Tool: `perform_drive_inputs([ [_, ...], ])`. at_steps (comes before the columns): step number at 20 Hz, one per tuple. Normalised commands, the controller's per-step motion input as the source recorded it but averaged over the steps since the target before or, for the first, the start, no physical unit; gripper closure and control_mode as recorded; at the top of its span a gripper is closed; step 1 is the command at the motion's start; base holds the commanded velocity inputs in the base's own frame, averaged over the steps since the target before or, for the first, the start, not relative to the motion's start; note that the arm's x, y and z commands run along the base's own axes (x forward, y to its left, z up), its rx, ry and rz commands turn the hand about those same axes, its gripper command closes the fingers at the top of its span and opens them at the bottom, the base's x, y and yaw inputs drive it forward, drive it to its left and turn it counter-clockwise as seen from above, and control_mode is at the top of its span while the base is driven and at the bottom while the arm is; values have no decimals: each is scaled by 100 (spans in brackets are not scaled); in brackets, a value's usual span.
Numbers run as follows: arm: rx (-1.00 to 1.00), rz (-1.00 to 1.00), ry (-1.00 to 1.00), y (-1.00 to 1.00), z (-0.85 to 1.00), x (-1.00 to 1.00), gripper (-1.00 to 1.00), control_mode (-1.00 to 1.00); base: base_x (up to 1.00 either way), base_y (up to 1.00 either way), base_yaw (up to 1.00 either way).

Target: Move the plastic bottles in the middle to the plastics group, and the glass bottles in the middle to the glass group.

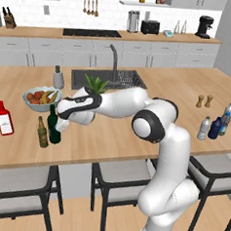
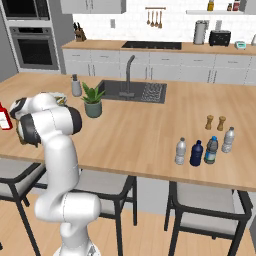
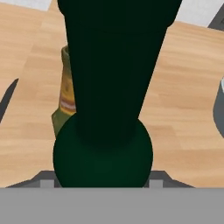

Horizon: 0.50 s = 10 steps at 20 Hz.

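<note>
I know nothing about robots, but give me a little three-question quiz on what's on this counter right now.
1. True or false: the green wine bottle stands beside the small olive-brown bottle.
2. Which fruit-filled thing sits behind those bottles? A) fruit bowl B) toaster C) kettle
3. Fill in: the red flask carries a ____ label.

Key:
1. True; the gripper is at the green bottle, and the two stand close together.
2. A, the fruit bowl.
3. White.

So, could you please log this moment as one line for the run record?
fingers: around green bottle | bottle: upright on counter, beside olive-brown bottle | plastics: grey, dark blue by water bottle
</note>
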Motion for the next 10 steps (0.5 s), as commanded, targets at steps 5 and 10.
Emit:
perform_drive_inputs([
  [5,0,0,0,0,0,0,-100,-100,0,0,0],
  [10,0,0,0,0,0,0,-100,-100,0,0,0],
])
